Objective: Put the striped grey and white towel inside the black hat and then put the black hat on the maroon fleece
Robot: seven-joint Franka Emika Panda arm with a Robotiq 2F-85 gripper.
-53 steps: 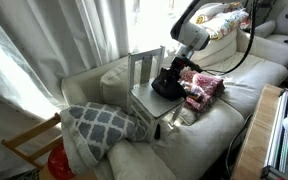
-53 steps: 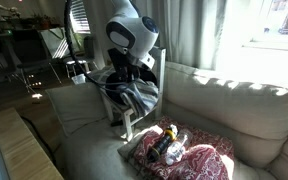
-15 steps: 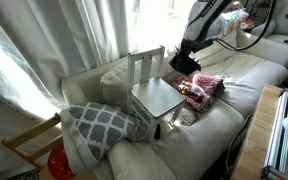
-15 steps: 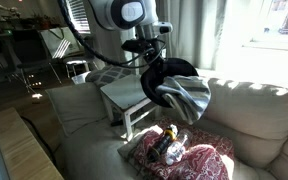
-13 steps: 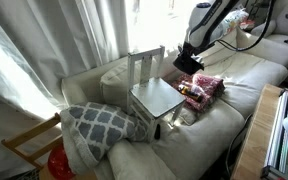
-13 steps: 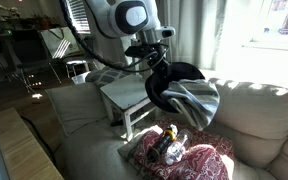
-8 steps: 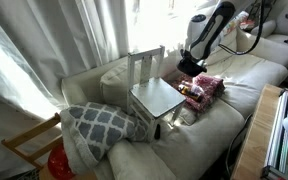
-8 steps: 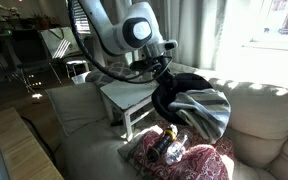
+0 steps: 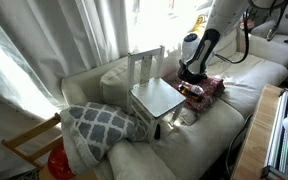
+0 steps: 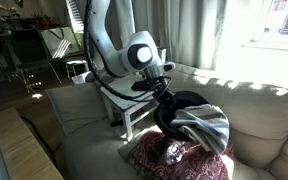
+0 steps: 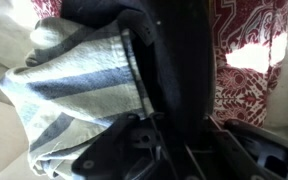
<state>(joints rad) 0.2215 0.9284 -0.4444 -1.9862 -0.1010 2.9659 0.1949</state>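
The black hat (image 10: 189,108) hangs low over the maroon fleece (image 10: 189,163) on the sofa, with the striped grey and white towel (image 10: 206,127) bulging out of its opening. My gripper (image 10: 165,95) is shut on the hat's brim. In an exterior view the hat (image 9: 194,72) is a dark shape right above the fleece (image 9: 210,87). The wrist view shows the hat's black fabric (image 11: 174,60) running between the jaws of the gripper (image 11: 172,140), the towel (image 11: 74,80) to its left and the fleece (image 11: 254,45) behind at right. Whether the hat touches the fleece is unclear.
A small white chair (image 9: 156,98) stands on the sofa beside the fleece, with a white slatted back (image 9: 144,66). A grey cushion with white lattice (image 9: 99,124) lies at the sofa's other end. A small shiny object (image 10: 173,151) sits on the fleece under the hat.
The arm has carried the hat with the towel away from the white chair and lowered it toward the maroon fleece. The grip has stayed shut.
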